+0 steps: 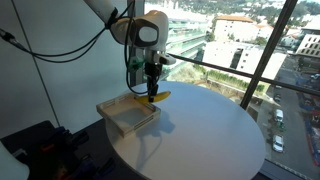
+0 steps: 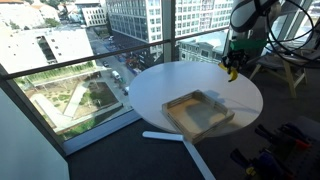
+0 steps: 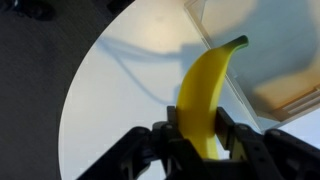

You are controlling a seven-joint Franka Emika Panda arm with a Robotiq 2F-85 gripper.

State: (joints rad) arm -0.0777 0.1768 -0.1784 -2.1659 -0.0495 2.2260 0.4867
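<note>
Banana (image 3: 208,95), within the claw: smooth, waxy yellow peel with a soft sheen and a dark matt tip. Gripper (image 3: 203,132): black matt fingers (image 3: 160,140), plastic or coated metal, cannot tell which. Casing (image 1: 150,28) above the claw: white, glossy, smooth. Table (image 3: 120,90), beneath the claw: white, smooth, satin top. Tray (image 1: 140,125), just beside and below the claw: pale, wood-like, matt walls. Floor (image 3: 40,70), beyond the table edge: dark, rough, carpet-like. Window pane (image 1: 235,40), behind the claw: clear glossy glass in dark matt frames.
</note>
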